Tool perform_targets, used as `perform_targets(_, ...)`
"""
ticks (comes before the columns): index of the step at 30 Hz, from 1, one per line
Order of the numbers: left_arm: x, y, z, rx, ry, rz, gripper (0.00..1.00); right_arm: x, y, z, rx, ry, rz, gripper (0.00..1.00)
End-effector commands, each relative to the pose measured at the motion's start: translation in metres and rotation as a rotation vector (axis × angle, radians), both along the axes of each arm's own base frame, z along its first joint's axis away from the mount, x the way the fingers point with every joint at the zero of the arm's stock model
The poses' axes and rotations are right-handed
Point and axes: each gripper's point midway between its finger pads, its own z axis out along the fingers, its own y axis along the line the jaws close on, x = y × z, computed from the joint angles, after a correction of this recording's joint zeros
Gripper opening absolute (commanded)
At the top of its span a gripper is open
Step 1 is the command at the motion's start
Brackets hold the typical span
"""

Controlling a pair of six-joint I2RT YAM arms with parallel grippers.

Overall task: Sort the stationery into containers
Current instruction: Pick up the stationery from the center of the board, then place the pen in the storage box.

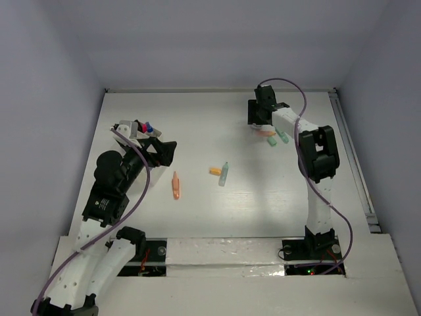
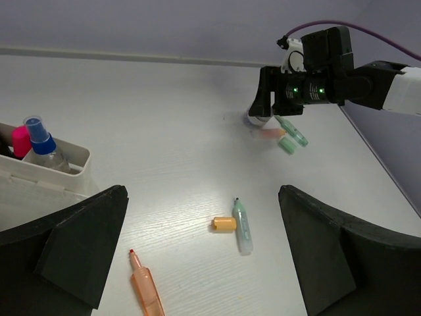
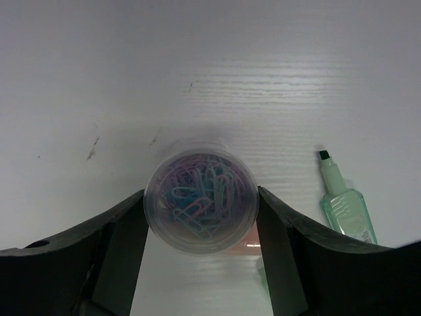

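Observation:
My right gripper (image 3: 200, 220) is closing on a small round clear jar (image 3: 200, 197) full of coloured paper clips, at the far right of the table (image 1: 258, 122). A pale green highlighter (image 3: 342, 205) lies just right of it. My left gripper (image 1: 161, 151) is open and empty, beside the translucent white bin (image 1: 135, 130). In the left wrist view the bin (image 2: 46, 172) holds a blue-capped white piece (image 2: 39, 141) and a pink one (image 2: 21, 141). An orange highlighter (image 2: 146, 289), an orange stub (image 2: 224, 224) and a pale green marker (image 2: 243, 227) lie between my left fingers' view.
By the right gripper lie a green marker (image 1: 281, 136), a green stub (image 1: 271, 141) and a pale orange piece (image 1: 267, 133). The orange highlighter (image 1: 175, 185), orange stub (image 1: 215, 171) and pale green marker (image 1: 223, 174) lie mid-table. Walls enclose the table on three sides.

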Motion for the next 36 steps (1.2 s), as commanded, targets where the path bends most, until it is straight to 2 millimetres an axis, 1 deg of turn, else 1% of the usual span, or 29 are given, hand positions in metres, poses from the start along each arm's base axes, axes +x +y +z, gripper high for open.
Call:
perform_targets(1,0.000,-0.001,0.025,-0.008,-0.066,-0.006,0.99,0.021,0.001,0.019,-0.008,-0.068,0.008,0.66)
perform_targets(2,0.000,-0.001,0.024,-0.006,-0.066,-0.006,0.99,0.024,-0.003,0.022,-0.004,-0.077,0.000,0.64)
perform_targets(3,0.000,-0.001,0.024,-0.006,-0.066,-0.004,0.99,0.025,-0.002,0.021,-0.001,-0.077,0.003,0.56)
perform_targets(5,0.001,-0.001,0.024,-0.006,-0.066,-0.003,0.99,0.028,-0.001,0.025,0.008,-0.095,-0.001,0.46)
perform_targets(8,0.001,0.001,0.025,-0.006,-0.066,0.005,0.99,0.034,0.007,0.056,0.052,-0.191,0.034,0.44)
perform_targets(9,0.001,0.002,0.025,-0.005,-0.068,0.009,0.99,0.031,0.011,0.061,0.074,-0.201,0.059,0.44)
perform_targets(10,0.000,0.003,0.027,-0.007,-0.075,0.014,0.99,0.027,0.028,0.088,0.112,-0.260,0.107,0.44)
perform_targets(11,0.000,0.003,0.028,-0.008,-0.076,0.014,0.99,0.026,0.037,0.109,0.127,-0.308,0.122,0.44)
perform_targets(13,0.001,0.009,0.033,-0.007,-0.086,0.041,0.99,0.015,0.064,0.136,0.166,-0.358,0.207,0.44)
perform_targets(14,0.000,0.010,0.036,-0.007,-0.096,0.046,0.99,0.008,0.078,0.161,0.185,-0.406,0.241,0.45)
perform_targets(15,-0.003,0.014,0.042,-0.012,-0.115,0.060,0.99,-0.005,0.110,0.178,0.209,-0.432,0.314,0.45)
perform_targets(17,-0.010,0.017,0.058,-0.037,-0.164,0.067,0.99,-0.023,0.144,0.206,0.250,-0.481,0.397,0.45)
perform_targets(18,-0.018,0.019,0.072,-0.061,-0.211,0.065,0.99,-0.042,0.180,0.214,0.278,-0.487,0.480,0.45)
perform_targets(19,-0.024,0.020,0.084,-0.086,-0.239,0.063,0.99,-0.050,0.197,0.231,0.295,-0.519,0.515,0.45)
perform_targets(20,-0.029,0.022,0.094,-0.100,-0.266,0.064,0.99,-0.062,0.218,0.239,0.323,-0.530,0.576,0.45)
perform_targets(21,-0.039,0.026,0.107,-0.120,-0.306,0.072,0.99,-0.084,0.249,0.245,0.357,-0.532,0.657,0.45)
perform_targets(22,-0.043,0.028,0.112,-0.131,-0.320,0.079,0.99,-0.095,0.265,0.252,0.377,-0.541,0.699,0.45)
perform_targets(23,-0.047,0.031,0.121,-0.145,-0.349,0.083,0.99,-0.103,0.279,0.268,0.405,-0.577,0.733,0.45)
perform_targets(24,-0.055,0.034,0.131,-0.161,-0.389,0.089,0.99,-0.112,0.297,0.265,0.426,-0.570,0.780,0.45)
perform_targets(25,-0.059,0.036,0.136,-0.170,-0.412,0.091,0.99,-0.130,0.318,0.268,0.451,-0.568,0.833,0.45)
perform_targets(26,-0.061,0.039,0.139,-0.163,-0.431,0.104,0.99,-0.138,0.331,0.282,0.479,-0.592,0.868,0.45)
perform_targets(27,-0.068,0.045,0.143,-0.161,-0.462,0.122,0.99,-0.148,0.349,0.274,0.491,-0.577,0.934,0.45)
perform_targets(28,-0.067,0.050,0.141,-0.155,-0.467,0.150,0.99,-0.158,0.362,0.275,0.503,-0.581,0.978,0.45)
perform_targets(29,-0.068,0.056,0.139,-0.154,-0.474,0.181,0.99,-0.177,0.381,0.275,0.518,-0.576,1.034,0.45)
perform_targets(30,-0.072,0.068,0.140,-0.166,-0.490,0.237,0.99,-0.188,0.392,0.292,0.533,-0.613,1.087,0.45)
perform_targets(31,-0.070,0.069,0.134,-0.165,-0.486,0.250,0.99,-0.192,0.408,0.274,0.522,-0.583,1.115,0.45)
perform_targets(32,-0.072,0.071,0.133,-0.167,-0.489,0.258,0.99,-0.209,0.422,0.268,0.515,-0.554,1.155,0.45)
perform_targets(34,-0.074,0.072,0.129,-0.169,-0.495,0.258,0.99,-0.213,0.443,0.263,0.499,-0.561,1.183,0.45)
perform_targets(36,-0.073,0.072,0.125,-0.168,-0.489,0.259,0.99,-0.214,0.453,0.253,0.477,-0.550,1.174,0.45)
